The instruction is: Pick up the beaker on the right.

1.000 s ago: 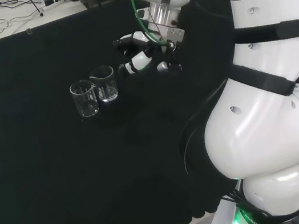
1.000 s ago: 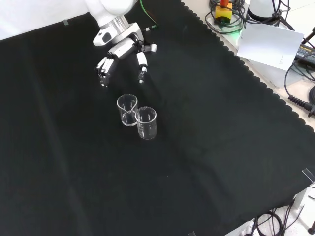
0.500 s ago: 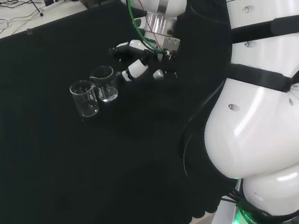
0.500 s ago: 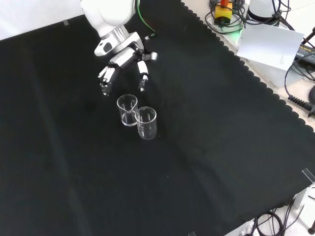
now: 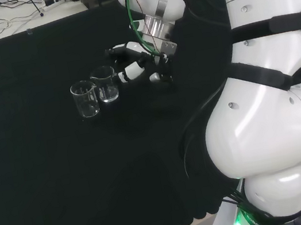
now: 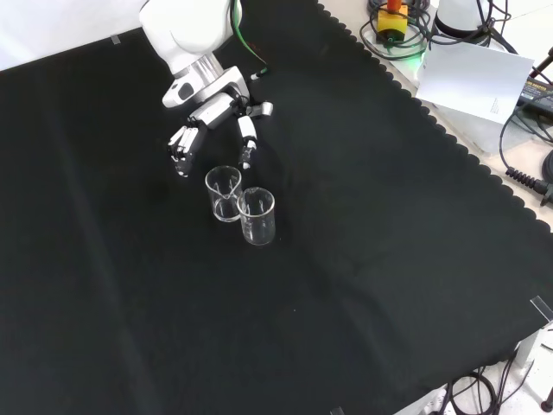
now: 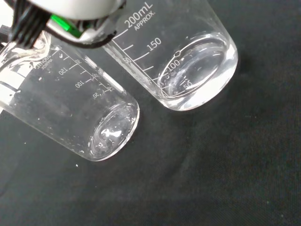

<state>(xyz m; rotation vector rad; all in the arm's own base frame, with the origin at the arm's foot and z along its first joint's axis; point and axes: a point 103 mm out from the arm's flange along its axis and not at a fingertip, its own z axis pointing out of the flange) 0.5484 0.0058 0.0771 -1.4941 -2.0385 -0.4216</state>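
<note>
On the black-clothed table (image 6: 363,259) we counted two clear beakers, touching, both upright and one with a little clear liquid in it. In the front view the nearer beaker (image 6: 257,215) stood untouched; behind it the farther beaker (image 6: 223,192), the right-hand one in the head view (image 5: 104,84), was the one we took for the task's. The hand (image 6: 212,112) had come down over the last second, its fingers (image 6: 246,147) spread and holding nothing, just short of that rim. We judged the grasp imminent.
</note>
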